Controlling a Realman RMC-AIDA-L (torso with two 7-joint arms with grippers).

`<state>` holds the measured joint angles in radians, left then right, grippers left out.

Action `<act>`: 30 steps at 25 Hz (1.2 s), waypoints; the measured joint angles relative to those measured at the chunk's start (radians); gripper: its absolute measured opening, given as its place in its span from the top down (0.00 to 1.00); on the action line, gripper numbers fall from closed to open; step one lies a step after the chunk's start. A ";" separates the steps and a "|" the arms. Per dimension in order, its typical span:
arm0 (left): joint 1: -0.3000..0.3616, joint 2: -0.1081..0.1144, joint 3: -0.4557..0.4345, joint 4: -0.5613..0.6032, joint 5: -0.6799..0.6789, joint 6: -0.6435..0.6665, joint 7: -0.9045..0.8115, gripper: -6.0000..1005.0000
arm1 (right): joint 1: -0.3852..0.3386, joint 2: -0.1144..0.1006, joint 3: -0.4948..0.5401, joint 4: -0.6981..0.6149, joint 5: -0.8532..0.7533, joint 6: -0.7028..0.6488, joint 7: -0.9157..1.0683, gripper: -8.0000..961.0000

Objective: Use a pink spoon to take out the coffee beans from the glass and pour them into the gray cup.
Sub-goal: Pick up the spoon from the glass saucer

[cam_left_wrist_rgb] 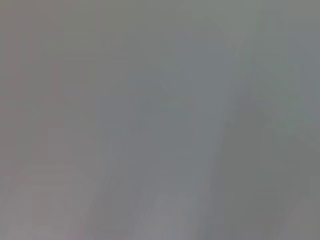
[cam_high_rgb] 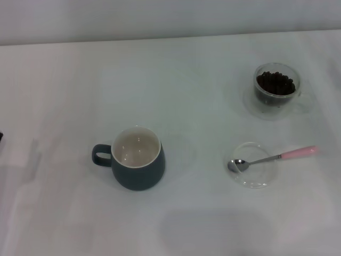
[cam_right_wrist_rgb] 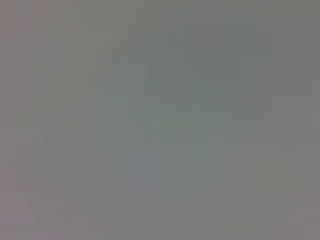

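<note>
In the head view the pink spoon lies with its silver bowl inside a shallow clear dish at the right front, its pink handle pointing right past the rim. Behind it, at the far right, stands the glass, holding a heap of dark coffee beans. The gray cup sits left of centre with its handle to the left; its cream inside holds nothing. Neither gripper shows in any view. Both wrist views give only a plain grey surface.
The white table runs back to a pale wall along its far edge. A small dark edge shows at the left border of the head view.
</note>
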<state>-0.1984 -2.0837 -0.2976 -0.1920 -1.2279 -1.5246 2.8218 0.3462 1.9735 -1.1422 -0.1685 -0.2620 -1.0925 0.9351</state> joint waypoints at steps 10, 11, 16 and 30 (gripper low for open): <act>-0.043 0.000 0.001 0.012 -0.109 0.068 0.001 0.28 | -0.147 -0.004 -0.039 0.011 -0.057 -0.117 0.197 0.19; -0.052 0.000 0.002 0.019 -0.110 0.082 0.001 0.28 | -0.159 -0.002 -0.039 0.012 -0.081 -0.122 0.210 0.19; -0.088 0.002 0.006 0.029 -0.106 0.108 0.001 0.28 | -0.204 0.023 -0.040 0.064 -0.141 -0.161 0.214 0.19; -0.056 0.000 0.003 0.057 -0.110 0.086 0.002 0.17 | -0.201 0.031 -0.065 0.214 -0.232 -0.264 0.205 0.19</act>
<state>-0.2542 -2.0838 -0.2950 -0.1348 -1.3376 -1.4390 2.8241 0.1456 2.0045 -1.2069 0.0459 -0.4943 -1.3564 1.1400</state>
